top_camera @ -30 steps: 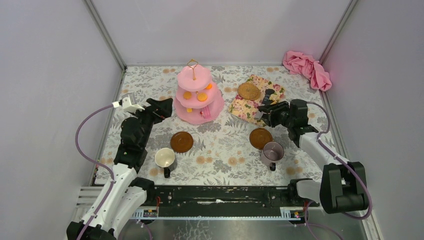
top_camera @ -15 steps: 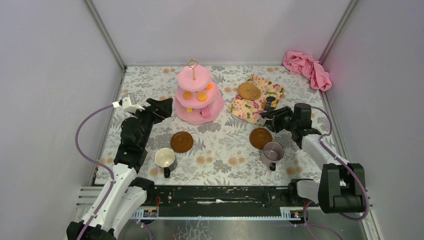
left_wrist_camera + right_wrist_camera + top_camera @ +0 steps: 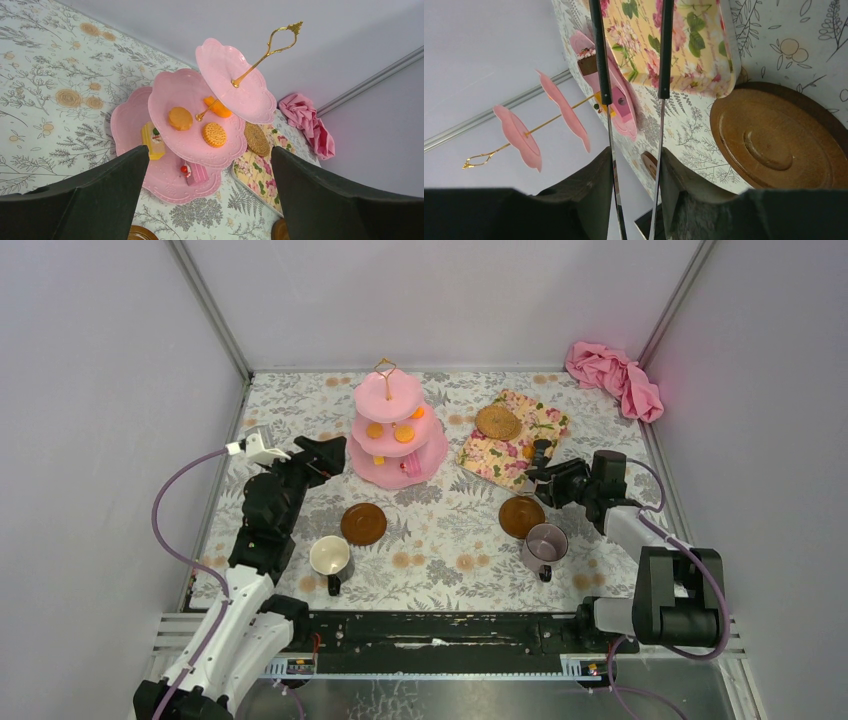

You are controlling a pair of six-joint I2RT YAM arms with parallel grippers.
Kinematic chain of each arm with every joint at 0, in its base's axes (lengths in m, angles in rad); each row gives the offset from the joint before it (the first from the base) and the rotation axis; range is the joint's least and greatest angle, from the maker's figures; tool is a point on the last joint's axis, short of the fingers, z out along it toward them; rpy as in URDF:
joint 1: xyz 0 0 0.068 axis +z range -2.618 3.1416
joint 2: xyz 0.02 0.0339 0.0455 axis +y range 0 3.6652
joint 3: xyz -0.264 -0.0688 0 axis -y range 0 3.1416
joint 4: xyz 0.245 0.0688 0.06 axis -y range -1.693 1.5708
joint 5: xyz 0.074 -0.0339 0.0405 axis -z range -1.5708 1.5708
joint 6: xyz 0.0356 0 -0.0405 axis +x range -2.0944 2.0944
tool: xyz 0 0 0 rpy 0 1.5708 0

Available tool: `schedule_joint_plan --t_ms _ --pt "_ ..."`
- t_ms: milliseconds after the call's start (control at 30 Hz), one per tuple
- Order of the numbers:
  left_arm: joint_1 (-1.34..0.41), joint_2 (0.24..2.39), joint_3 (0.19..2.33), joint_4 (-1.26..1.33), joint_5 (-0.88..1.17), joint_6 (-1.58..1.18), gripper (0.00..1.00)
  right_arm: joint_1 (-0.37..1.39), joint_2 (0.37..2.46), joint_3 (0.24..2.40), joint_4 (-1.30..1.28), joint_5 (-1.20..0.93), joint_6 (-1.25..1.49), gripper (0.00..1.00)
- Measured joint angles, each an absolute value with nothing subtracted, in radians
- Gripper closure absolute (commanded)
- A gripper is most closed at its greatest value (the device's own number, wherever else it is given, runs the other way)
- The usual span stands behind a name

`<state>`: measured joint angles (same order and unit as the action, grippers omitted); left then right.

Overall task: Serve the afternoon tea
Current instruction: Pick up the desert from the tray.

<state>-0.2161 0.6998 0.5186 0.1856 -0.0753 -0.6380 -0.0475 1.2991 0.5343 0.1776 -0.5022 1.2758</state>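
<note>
The pink three-tier cake stand (image 3: 398,430) stands at the back middle, with orange and yellow biscuits (image 3: 404,434) on its middle tier. The left wrist view shows the stand (image 3: 165,172) and biscuits (image 3: 214,134) too. The white mug (image 3: 330,557) sits by one brown saucer (image 3: 363,524), and the purple mug (image 3: 546,542) by the other (image 3: 522,516). My left gripper (image 3: 325,455) is open and empty just left of the stand (image 3: 209,150). My right gripper (image 3: 560,485) is shut on the slim black tongs (image 3: 665,50), whose tips reach over the floral tray (image 3: 513,438).
A round woven mat (image 3: 497,422) lies on the floral tray. The pink cloth (image 3: 613,377) is bunched in the back right corner. Small cake slices (image 3: 195,172) sit on the stand's bottom tier. Walls close in the flowered table on three sides.
My right gripper has drawn back to the right and nearer with the tongs, off the tray's middle. The left arm has not moved.
</note>
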Motion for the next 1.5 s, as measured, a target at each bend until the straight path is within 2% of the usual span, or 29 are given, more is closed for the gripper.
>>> schedule_joint_plan --t_ms 1500 --pt "-0.216 0.718 0.519 0.186 -0.074 -0.642 0.00 -0.150 1.316 0.561 0.148 -0.535 1.190 0.61"
